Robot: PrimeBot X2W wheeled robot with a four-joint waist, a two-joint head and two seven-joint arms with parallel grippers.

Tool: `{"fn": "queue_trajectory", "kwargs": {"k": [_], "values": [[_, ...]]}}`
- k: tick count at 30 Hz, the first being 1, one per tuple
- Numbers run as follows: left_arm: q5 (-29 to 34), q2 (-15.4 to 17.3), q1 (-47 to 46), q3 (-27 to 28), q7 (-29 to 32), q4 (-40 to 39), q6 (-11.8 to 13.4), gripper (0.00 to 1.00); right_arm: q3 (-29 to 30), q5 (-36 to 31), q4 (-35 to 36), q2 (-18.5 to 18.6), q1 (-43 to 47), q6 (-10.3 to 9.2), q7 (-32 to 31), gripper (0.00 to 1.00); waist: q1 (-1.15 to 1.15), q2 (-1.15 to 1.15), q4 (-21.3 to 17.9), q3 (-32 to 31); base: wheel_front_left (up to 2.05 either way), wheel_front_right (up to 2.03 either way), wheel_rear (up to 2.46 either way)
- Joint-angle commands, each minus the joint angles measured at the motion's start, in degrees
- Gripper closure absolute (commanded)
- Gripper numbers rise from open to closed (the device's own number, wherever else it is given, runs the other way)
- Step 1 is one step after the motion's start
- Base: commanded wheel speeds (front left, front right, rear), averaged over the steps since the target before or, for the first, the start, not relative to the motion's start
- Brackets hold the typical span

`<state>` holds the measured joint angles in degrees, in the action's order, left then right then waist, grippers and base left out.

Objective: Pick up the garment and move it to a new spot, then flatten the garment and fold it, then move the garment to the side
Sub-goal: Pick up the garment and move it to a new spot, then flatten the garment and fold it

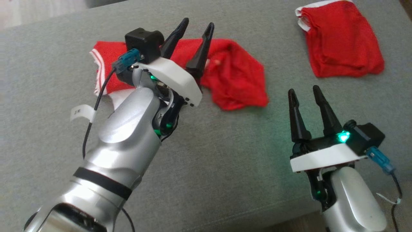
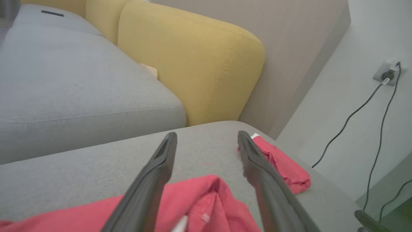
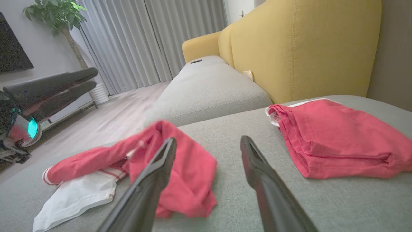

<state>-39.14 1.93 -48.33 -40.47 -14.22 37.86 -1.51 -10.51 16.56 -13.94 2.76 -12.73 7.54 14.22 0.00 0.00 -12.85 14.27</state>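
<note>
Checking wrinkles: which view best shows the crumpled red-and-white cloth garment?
Right wrist view: the crumpled red-and-white cloth garment lies nearly whole there. In head view the left end effector covers its middle; left wrist view catches a red fold.

The left gripper (image 1: 198,22) is hiding the middle of the crumpled garment (image 1: 238,80); the head view's top edge is cutting off the folded red garment (image 1: 344,48) at its upper hem.
</note>
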Motion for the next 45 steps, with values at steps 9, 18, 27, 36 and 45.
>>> {"fn": "queue_trajectory", "kwargs": {"k": [9,18,27,36,45], "values": [[4.08,4.29,4.17,10.19,-0.76,-5.79,-0.23,0.00,1.36,-2.60,2.51,0.11,-0.15,-0.05,0.77,0.00,0.00,0.00,7.41,-3.15,0.00,0.00,0.00],[11.60,8.99,21.06,19.34,-0.77,-17.59,-2.19,0.00,3.70,-5.31,2.37,0.11,2.55,-0.05,0.77,0.00,0.00,0.00,13.80,-7.40,0.00,0.00,0.00],[15.55,6.07,34.99,27.64,-0.77,-26.92,-3.33,0.00,3.68,-5.92,2.32,0.11,4.37,-0.05,0.77,0.00,0.00,0.00,14.95,-9.40,0.00,0.00,0.00],[19.81,2.26,39.57,31.21,-0.77,-29.70,-5.21,0.00,2.24,-6.75,2.34,0.11,4.37,-0.05,0.67,0.00,0.00,0.00,15.58,-9.58,0.00,0.00,0.00],[20.58,1.18,37.27,30.17,-0.77,-28.98,-5.89,0.00,-11.41,-8.19,0.12,3.67,-3.10,-0.05,-5.84,0.00,0.00,0.00,20.79,-5.03,0.00,0.00,0.00]]}}
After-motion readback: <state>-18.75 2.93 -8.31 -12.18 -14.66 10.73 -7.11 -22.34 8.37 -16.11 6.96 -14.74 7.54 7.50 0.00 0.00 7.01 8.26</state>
